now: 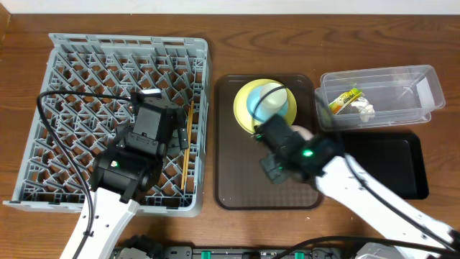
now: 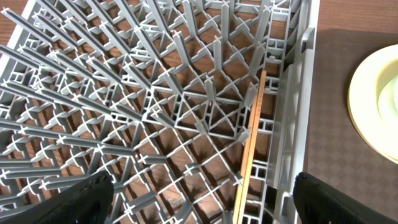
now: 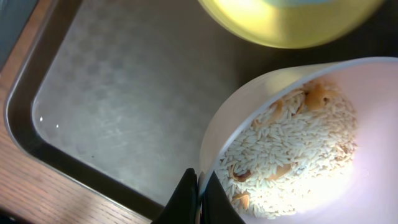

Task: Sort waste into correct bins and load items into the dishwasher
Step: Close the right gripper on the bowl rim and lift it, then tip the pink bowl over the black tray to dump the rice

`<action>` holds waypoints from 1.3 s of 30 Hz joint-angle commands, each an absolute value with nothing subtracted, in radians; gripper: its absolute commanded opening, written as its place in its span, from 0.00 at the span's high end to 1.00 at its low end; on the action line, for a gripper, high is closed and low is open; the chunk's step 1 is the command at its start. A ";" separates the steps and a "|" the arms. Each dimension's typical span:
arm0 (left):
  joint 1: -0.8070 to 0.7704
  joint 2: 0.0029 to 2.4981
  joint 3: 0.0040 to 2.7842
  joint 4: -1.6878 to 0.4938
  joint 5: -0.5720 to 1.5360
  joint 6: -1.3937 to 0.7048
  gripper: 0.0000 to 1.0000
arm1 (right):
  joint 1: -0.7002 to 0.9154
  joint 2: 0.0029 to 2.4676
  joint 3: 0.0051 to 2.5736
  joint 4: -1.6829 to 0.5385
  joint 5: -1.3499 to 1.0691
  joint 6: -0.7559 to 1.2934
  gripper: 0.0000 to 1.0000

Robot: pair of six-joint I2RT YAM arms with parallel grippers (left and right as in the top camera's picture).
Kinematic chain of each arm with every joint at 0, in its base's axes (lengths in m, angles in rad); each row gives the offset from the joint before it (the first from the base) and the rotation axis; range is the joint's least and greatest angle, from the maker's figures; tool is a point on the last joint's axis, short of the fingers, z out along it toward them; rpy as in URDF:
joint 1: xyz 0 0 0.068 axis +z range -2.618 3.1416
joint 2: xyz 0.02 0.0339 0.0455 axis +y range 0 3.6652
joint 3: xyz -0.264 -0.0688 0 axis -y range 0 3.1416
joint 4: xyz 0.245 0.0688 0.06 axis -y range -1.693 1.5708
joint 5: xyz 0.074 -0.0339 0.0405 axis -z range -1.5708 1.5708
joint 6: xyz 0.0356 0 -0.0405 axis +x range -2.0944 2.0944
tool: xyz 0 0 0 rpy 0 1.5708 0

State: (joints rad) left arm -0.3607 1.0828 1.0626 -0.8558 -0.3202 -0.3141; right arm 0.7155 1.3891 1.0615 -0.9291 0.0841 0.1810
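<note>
My right gripper (image 3: pixel 200 198) is shut on the rim of the white bowl (image 3: pixel 292 137), which holds rice and beige food scraps (image 3: pixel 292 149), above the brown tray (image 1: pixel 237 180). In the overhead view the bowl (image 1: pixel 300 134) shows beside the arm. The yellow-green plate (image 1: pixel 244 108) with the light blue bowl (image 1: pixel 272 102) sits on the tray's far part. My left gripper (image 2: pixel 202 199) is open over the grey dish rack (image 1: pixel 72 86), next to the chopsticks (image 2: pixel 252 137). The snack wrapper (image 1: pixel 343 99) and white tissue (image 1: pixel 365 109) lie in the clear tub (image 1: pixel 410 90). The small white cup is in the light blue bowl.
The black tray (image 1: pixel 402 165) lies in front of the clear tub at the right. The dish rack fills the left half of the table. Cables run over the rack near my left arm.
</note>
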 commanded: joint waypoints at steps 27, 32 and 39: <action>-0.356 1.084 1.084 -0.856 -0.334 -0.315 0.07 | -0.237 1.259 1.016 -0.946 -0.559 0.041 0.99; -0.356 1.084 1.084 -0.856 -0.333 -0.315 0.07 | -0.351 1.259 0.923 -0.878 -0.682 0.016 0.99; -0.356 1.084 1.084 -0.857 -0.333 -0.315 0.07 | -0.563 1.259 0.731 -0.678 -0.932 0.013 0.99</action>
State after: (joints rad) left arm -0.3607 1.0828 1.0626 -0.8562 -0.3202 -0.3141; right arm -0.4820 1.2675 0.7910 -0.7181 -0.7349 0.0341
